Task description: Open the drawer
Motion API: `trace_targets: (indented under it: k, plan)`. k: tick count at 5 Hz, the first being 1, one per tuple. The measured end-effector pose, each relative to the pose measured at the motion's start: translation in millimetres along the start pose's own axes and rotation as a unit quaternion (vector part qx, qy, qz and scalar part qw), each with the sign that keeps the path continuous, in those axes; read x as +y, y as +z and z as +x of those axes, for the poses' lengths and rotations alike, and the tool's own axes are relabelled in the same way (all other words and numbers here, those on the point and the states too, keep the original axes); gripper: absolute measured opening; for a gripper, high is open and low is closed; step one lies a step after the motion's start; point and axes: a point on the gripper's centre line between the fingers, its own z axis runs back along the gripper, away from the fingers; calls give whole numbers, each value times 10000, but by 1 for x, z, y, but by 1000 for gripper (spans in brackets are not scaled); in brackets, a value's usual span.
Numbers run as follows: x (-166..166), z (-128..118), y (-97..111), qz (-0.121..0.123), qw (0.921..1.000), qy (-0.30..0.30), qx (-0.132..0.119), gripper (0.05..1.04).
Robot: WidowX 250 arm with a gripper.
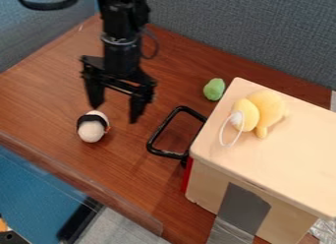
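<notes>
Pincer [116, 113] hangs wide open, empty. That black handle [167, 153] looks stiff, maybe slick; I'd grab mid outer bar [163, 127], drawer [187, 175] probably pulls light.

Red-fronted drawer [187, 174] (black loop handle [166, 153] outward), seemingly shut.

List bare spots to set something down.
Free: tabletop between gripper and left divider; top of the box, nearside of the yellow plush. Crowded: around the black handle, green toy and box close by.
</notes>
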Motion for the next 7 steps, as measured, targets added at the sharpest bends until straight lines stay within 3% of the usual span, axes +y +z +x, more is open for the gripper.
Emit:
trace_targets:
  k: [2, 4, 6, 7]
  plan:
    - [-26, 7, 1, -267, 9993, -265, -54, 999]
    - [-32, 10, -23, -261, 9991, -320, 28, 947]
    - [-30, 12, -31, -231, 9992, -332, 35, 362]
    - [-18, 13, -30, -189, 9995, -262, 35, 158]
